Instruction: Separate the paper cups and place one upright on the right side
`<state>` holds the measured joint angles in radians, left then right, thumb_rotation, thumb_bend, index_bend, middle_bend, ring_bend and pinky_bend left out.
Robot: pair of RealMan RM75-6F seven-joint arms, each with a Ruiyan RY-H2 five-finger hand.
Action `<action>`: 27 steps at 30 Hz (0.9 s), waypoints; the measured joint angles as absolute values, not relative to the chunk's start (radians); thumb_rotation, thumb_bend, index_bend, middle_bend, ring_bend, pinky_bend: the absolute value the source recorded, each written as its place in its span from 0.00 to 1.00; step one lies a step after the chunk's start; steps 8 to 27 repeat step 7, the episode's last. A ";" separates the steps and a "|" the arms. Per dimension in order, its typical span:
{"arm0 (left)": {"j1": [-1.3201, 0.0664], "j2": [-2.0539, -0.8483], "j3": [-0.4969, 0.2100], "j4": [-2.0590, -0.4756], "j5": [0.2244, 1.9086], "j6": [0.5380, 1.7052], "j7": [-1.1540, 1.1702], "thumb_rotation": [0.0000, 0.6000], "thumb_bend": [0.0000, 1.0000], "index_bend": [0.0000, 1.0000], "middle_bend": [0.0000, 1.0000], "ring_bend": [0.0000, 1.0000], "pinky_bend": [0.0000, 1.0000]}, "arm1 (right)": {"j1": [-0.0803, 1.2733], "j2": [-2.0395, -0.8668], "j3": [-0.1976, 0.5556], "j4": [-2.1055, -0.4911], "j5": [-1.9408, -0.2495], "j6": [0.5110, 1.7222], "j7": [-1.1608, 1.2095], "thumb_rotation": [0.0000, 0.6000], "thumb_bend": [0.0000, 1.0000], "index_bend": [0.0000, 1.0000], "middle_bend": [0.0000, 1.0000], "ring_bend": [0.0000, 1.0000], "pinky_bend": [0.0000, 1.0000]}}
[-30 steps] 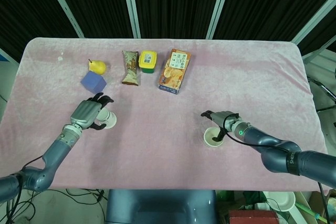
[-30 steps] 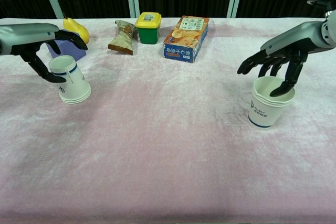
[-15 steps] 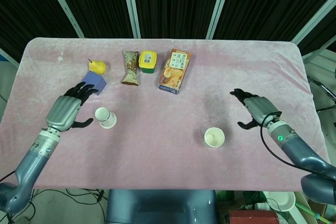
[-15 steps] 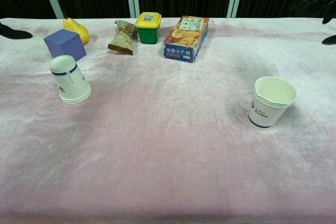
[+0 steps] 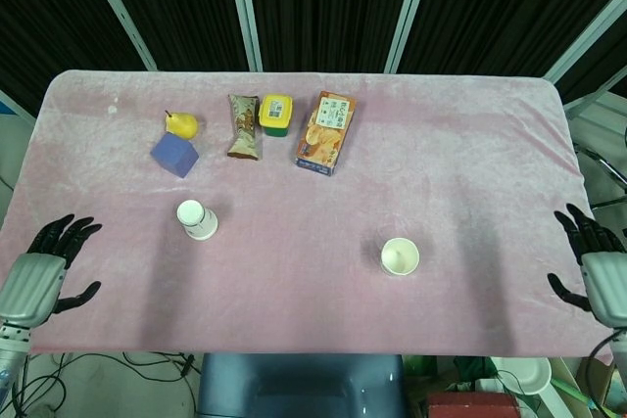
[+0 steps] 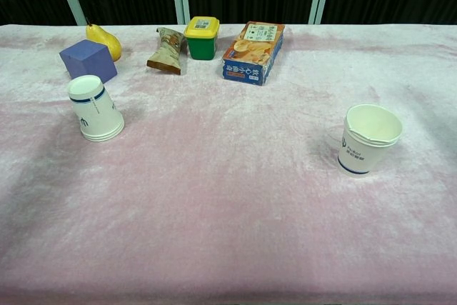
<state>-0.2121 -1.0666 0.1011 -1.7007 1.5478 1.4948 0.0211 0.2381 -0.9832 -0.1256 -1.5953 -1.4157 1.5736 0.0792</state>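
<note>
— Well, where are the hands?
— Left hand (image 5: pixel 41 269) lower left, right hand (image 5: pixel 598 271) lower right, fingers spread, holding nothing.
— And the cups?
— Upright paper cup (image 6: pixel 368 139) right of centre; upside-down paper cup (image 6: pixel 95 108) left, before the purple cube (image 6: pixel 88 60).

Back row on table (image 5: pixel 470 144), L to R: pear (image 5: pixel 181 124) w/ cube (image 5: pixel 175 156) just in front, snack bag (image 5: pixel 243 127), tub (image 5: pixel 276 115), box (image 5: pixel 325 132). Nearer: upside-down cup (image 5: pixel 197 219) at L, upright cup (image 5: pixel 400 256) at R, well apart.

Bright, even overhead light; soft shadows, sharp focus.
</note>
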 measured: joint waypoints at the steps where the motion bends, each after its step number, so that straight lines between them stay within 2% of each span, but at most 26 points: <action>1: -0.202 -1.074 0.104 -1.680 1.558 1.507 0.002 1.00 0.24 0.13 0.09 0.00 0.05 | 0.218 -0.994 -0.130 -1.579 -1.422 1.586 0.076 1.00 0.22 0.02 0.00 0.10 0.18; 7: -0.160 -1.116 0.105 -1.600 1.624 1.573 -0.080 1.00 0.22 0.13 0.09 0.00 0.05 | 0.143 -1.067 -0.128 -1.485 -1.449 1.633 0.067 1.00 0.22 0.02 0.00 0.10 0.18; 27: -0.160 -1.116 0.105 -1.600 1.624 1.573 -0.080 1.00 0.22 0.13 0.09 0.00 0.05 | 0.143 -1.067 -0.128 -1.485 -1.449 1.633 0.067 1.00 0.22 0.02 0.00 0.10 0.18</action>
